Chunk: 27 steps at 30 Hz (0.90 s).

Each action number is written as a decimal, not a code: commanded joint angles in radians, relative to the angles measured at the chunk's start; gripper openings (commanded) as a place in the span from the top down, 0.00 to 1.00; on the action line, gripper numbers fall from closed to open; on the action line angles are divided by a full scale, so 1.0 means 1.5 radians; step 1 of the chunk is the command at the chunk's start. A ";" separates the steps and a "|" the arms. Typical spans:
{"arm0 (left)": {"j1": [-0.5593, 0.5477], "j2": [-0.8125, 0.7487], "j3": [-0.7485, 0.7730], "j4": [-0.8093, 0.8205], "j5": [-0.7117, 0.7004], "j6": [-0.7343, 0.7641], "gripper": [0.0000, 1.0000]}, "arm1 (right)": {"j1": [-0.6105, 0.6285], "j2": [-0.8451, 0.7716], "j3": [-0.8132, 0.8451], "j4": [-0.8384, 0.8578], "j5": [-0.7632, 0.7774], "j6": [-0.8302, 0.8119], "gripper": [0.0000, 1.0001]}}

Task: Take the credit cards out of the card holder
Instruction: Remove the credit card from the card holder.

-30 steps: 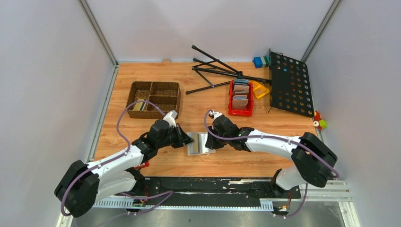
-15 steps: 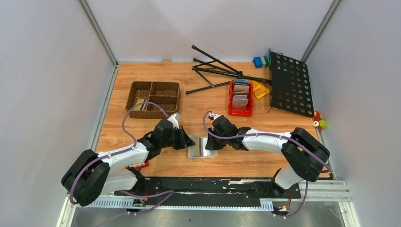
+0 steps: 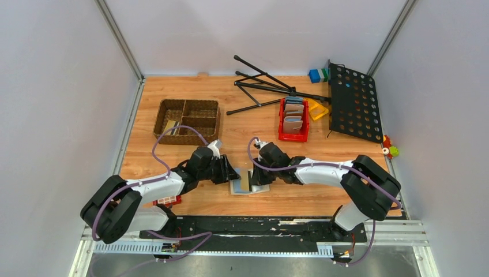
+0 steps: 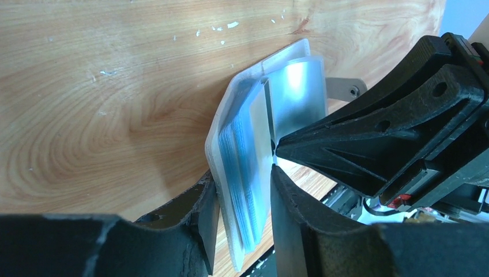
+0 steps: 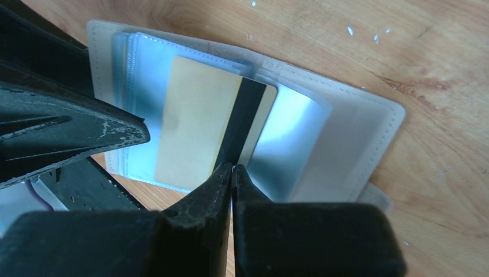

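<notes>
Right gripper (image 5: 232, 170) pinches a card (image 5: 196, 133); left gripper (image 4: 242, 179) straddles the holder (image 5: 357, 133).
The holder lies open on the counter (image 3: 190, 156), between the two grippers, which meet almost tip to tip. The right jaws are closed on the card's nearest edge, at the dark stripe; the rest of the card lies over the clear pockets. The left jaws stand partly apart with the holder's fanned leaves between them; whether they press, cannot tell. Bare counter lies beyond both grippers. A basket (image 3: 187, 121) sits well beyond the left gripper, a red bin (image 3: 293, 124) well beyond the right.
</notes>
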<state>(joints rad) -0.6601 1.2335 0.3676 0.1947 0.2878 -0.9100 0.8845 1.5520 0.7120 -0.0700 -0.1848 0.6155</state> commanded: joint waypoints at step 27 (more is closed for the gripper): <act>0.008 0.114 -0.034 0.235 0.104 -0.055 0.69 | -0.019 0.010 -0.041 0.106 -0.061 0.031 0.95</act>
<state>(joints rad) -0.6468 1.3830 0.3260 0.4541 0.3874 -0.9691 0.8604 1.5524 0.6529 0.0391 -0.2710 0.6563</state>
